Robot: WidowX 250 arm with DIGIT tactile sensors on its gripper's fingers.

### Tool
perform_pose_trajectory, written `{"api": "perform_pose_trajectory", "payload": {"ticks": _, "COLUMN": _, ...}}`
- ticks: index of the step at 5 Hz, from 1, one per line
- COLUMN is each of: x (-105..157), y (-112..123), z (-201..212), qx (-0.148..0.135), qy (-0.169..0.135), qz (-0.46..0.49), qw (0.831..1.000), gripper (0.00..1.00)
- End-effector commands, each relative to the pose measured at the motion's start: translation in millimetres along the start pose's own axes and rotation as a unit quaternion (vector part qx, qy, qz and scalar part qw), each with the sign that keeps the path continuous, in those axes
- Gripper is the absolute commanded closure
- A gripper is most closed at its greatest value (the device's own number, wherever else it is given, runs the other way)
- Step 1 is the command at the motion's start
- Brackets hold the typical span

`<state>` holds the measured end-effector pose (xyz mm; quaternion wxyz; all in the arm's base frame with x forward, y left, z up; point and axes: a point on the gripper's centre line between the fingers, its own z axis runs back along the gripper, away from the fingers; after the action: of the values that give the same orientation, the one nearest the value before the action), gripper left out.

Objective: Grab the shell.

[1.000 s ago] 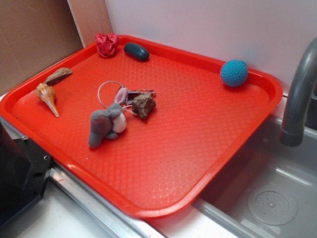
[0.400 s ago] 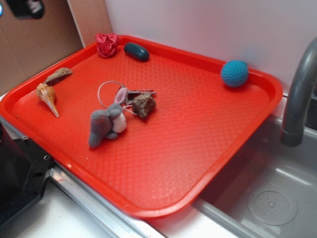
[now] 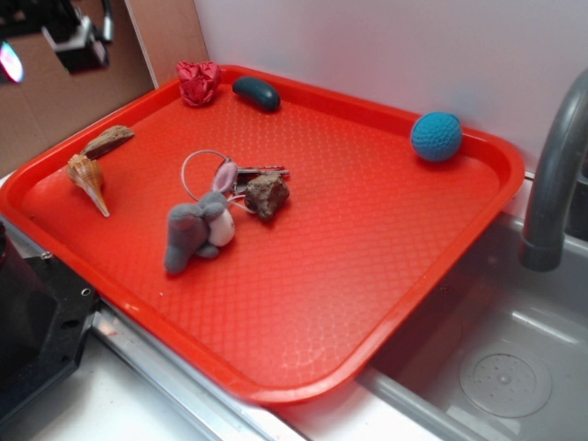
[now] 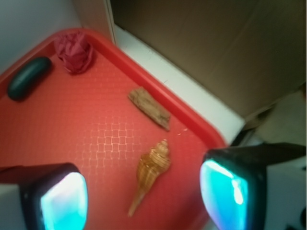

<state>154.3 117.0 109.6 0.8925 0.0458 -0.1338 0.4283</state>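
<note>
Shell (image 3: 86,178) lies at the left edge of the red tray (image 3: 367,276), its thin point aimed toward the lower right, with a bark piece (image 3: 107,141) just above it. From the wrist view I see my pincer (image 4: 144,196) spread wide above the shell (image 4: 151,175), glowing pads (image 4: 64,201) either side, touching nothing. A grey plush toy (image 3: 196,230) sits mid-tray.
</note>
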Motion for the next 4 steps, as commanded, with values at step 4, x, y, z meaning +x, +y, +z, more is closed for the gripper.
{"api": "perform_pose_trajectory", "payload": {"ticks": 4, "x": -8.9, "y": 16.5, "z": -84.3, "qx": 0.062, "qy": 0.079, "qz": 0.019, "qw": 0.995, "gripper": 0.00}}
